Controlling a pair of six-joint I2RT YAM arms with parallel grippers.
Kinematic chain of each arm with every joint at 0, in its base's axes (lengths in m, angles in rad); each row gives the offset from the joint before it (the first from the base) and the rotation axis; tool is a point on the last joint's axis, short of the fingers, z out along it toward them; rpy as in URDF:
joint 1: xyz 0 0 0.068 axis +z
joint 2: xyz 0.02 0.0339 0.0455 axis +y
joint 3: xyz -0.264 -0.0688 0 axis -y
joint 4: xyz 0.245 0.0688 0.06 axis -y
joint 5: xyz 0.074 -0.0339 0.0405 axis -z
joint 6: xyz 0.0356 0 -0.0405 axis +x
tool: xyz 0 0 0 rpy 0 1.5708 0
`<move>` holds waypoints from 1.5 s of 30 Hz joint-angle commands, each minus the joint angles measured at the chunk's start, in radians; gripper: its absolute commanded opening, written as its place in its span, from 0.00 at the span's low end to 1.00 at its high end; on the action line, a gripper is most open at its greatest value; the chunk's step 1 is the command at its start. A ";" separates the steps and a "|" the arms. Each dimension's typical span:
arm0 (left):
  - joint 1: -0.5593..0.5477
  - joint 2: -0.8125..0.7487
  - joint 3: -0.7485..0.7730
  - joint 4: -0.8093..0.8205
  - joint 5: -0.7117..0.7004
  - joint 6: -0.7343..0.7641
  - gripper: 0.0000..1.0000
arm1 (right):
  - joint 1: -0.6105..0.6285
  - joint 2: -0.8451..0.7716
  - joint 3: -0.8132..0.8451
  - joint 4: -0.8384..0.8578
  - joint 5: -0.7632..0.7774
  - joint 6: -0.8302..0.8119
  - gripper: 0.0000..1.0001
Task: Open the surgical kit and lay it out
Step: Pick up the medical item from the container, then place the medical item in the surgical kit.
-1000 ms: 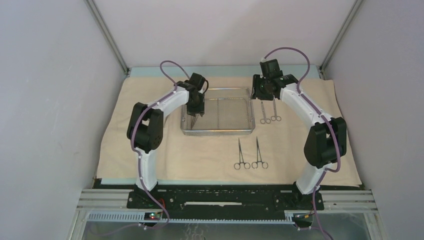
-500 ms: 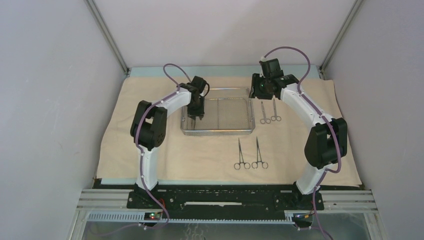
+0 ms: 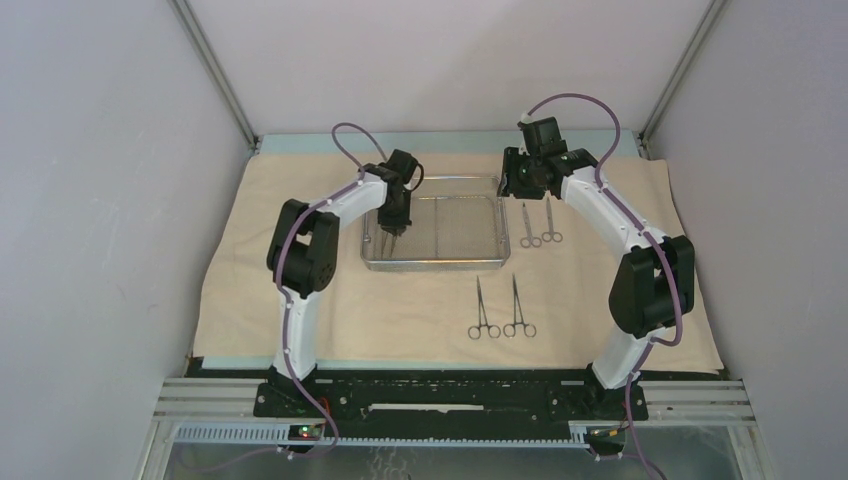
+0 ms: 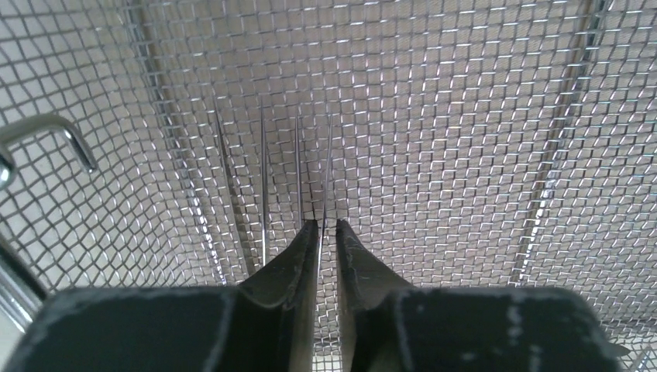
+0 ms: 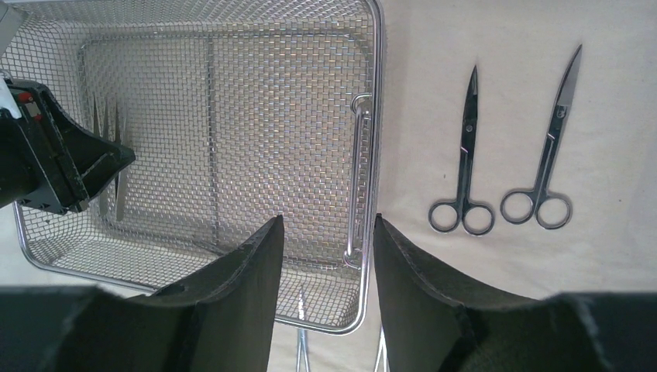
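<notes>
The steel mesh tray (image 3: 430,265) sits on the beige cloth (image 3: 400,310). My left gripper (image 3: 391,236) reaches down into the tray's left end. In the left wrist view two tweezers lie on the mesh (image 4: 465,116). My left gripper (image 4: 326,225) has its jaws drawn narrow around the right-hand tweezers (image 4: 330,170), whose thin steel strip runs down the gap. The other tweezers (image 4: 264,186) lie free just to the left. My right gripper (image 5: 327,221) hangs open above the tray's right end and its handle (image 5: 356,178), with nothing between its fingers.
Two scissors (image 3: 527,228) (image 3: 550,225) lie on the cloth right of the tray, below the right wrist. Two ring-handled forceps (image 3: 483,310) (image 3: 518,308) lie on the cloth in front of the tray. Grey walls enclose the table on three sides.
The left arm's elbow has swung right and toward the back, while its gripper stayed low over the tray's left end. The right arm has barely moved.
</notes>
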 commanded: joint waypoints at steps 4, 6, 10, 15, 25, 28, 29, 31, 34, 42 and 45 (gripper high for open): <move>-0.015 0.016 0.066 0.008 -0.024 0.013 0.11 | 0.004 -0.031 0.007 0.021 -0.010 0.021 0.54; -0.016 0.008 0.077 0.007 -0.027 0.015 0.08 | 0.004 -0.031 0.008 0.021 -0.010 0.021 0.54; -0.017 0.001 0.114 -0.008 -0.033 0.027 0.01 | 0.007 -0.030 0.011 0.020 -0.010 0.021 0.54; -0.020 -0.022 0.153 -0.024 -0.032 0.031 0.00 | 0.009 -0.034 0.011 0.021 -0.006 0.021 0.54; -0.023 -0.183 0.128 -0.091 -0.070 0.015 0.00 | 0.010 -0.047 0.010 0.021 -0.011 0.024 0.54; -0.023 -0.278 0.053 -0.098 -0.099 -0.001 0.00 | 0.009 -0.057 0.004 0.023 -0.010 0.024 0.54; -0.023 -0.313 0.021 -0.098 -0.111 -0.009 0.00 | 0.009 -0.058 0.004 0.024 -0.011 0.024 0.54; -0.023 -0.387 -0.069 -0.100 -0.135 -0.031 0.00 | 0.009 -0.059 0.002 0.023 -0.014 0.024 0.54; -0.022 -0.519 -0.200 -0.098 -0.162 -0.067 0.00 | 0.009 -0.060 0.000 0.021 -0.019 0.026 0.54; -0.022 -0.779 -0.565 -0.074 -0.177 -0.165 0.00 | 0.009 -0.068 -0.002 0.022 -0.026 0.026 0.54; -0.022 -0.834 -0.685 -0.041 -0.160 -0.186 0.00 | 0.009 -0.071 -0.005 0.024 -0.027 0.026 0.54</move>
